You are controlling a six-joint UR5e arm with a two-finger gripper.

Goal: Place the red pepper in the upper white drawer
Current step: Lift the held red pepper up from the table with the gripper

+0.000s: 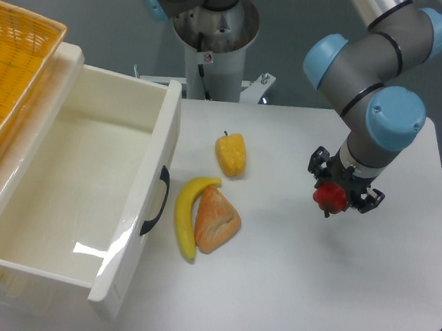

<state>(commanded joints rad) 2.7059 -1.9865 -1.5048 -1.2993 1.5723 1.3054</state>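
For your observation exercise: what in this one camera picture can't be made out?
- Red pepper: mostly covered by the gripper, stem unseen.
- Basket: cut off by the left edge.
- Drawer: near corner of its floor hidden behind the front wall.

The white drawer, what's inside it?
Nothing shows inside the white drawer: bare white floor with glare. The yellow basket stands beside its left edge, and that part stays in view.
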